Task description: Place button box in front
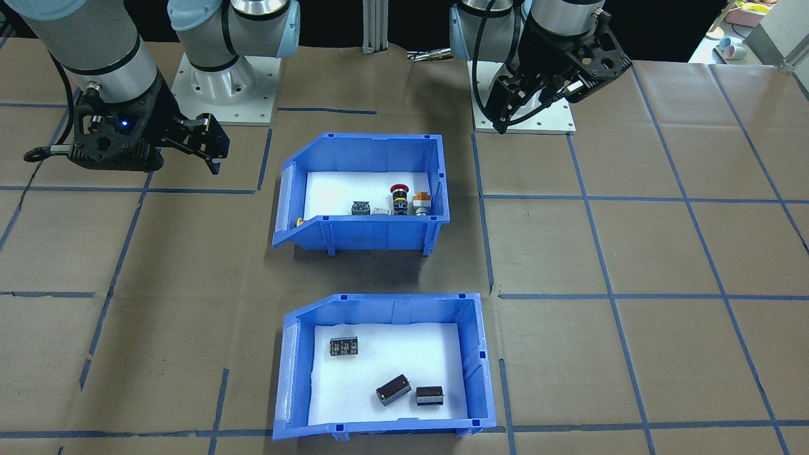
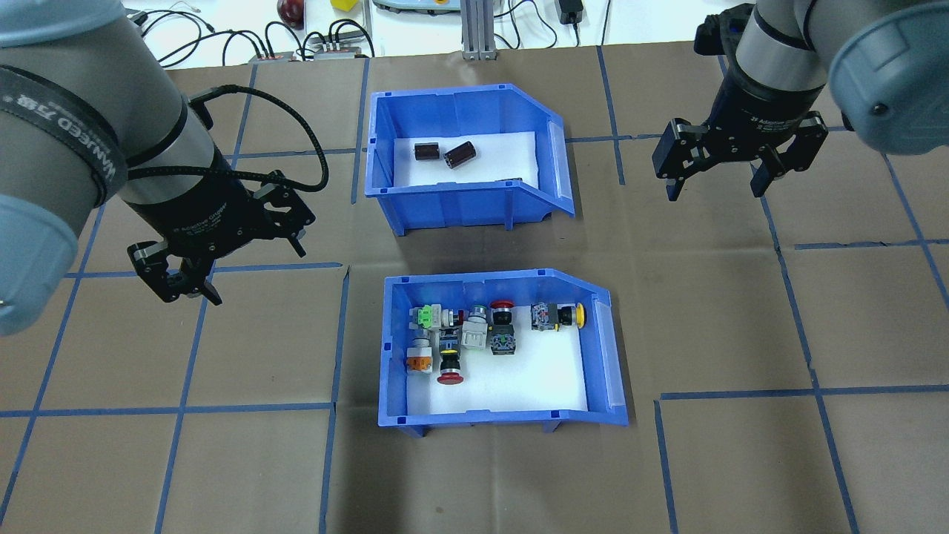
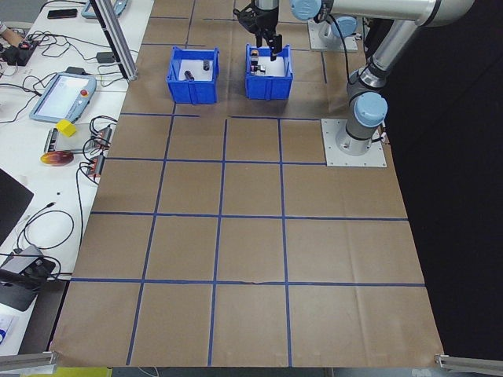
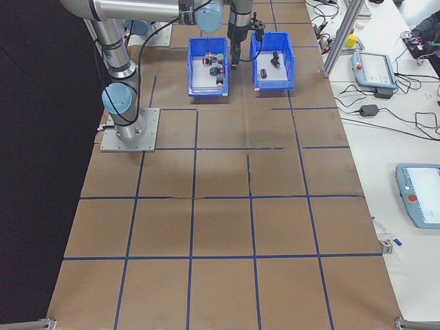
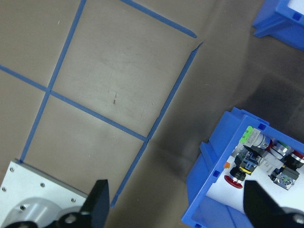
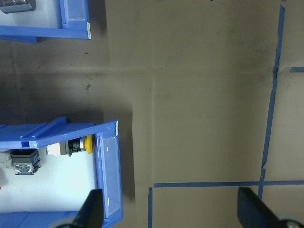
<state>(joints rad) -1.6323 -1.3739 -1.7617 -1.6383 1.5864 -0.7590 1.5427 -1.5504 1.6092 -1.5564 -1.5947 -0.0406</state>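
Observation:
The button box point(image 2: 504, 417), a blue bin with a white liner and several colourful push buttons point(image 2: 474, 337), stands mid-table on the side nearer the robot's bases. It also shows in the front-facing view point(image 1: 379, 230). My left gripper point(image 2: 256, 273) hangs open above the table to the box's left, holding nothing. My right gripper point(image 2: 715, 193) hovers open to the right, farther out, also holding nothing. The left wrist view has the box's corner point(image 5: 209, 190) at lower right, beside the open gripper point(image 5: 178, 209). The right wrist view shows its sloped end point(image 6: 107, 171) at lower left.
A matching blue bin point(image 2: 460, 200) with black cylindrical parts point(image 2: 458, 154) stands just beyond the button box, farther from the robot. Brown paper with blue tape lines point(image 2: 741, 393) covers the table. Cables and devices point(image 2: 296, 44) lie along the far edge.

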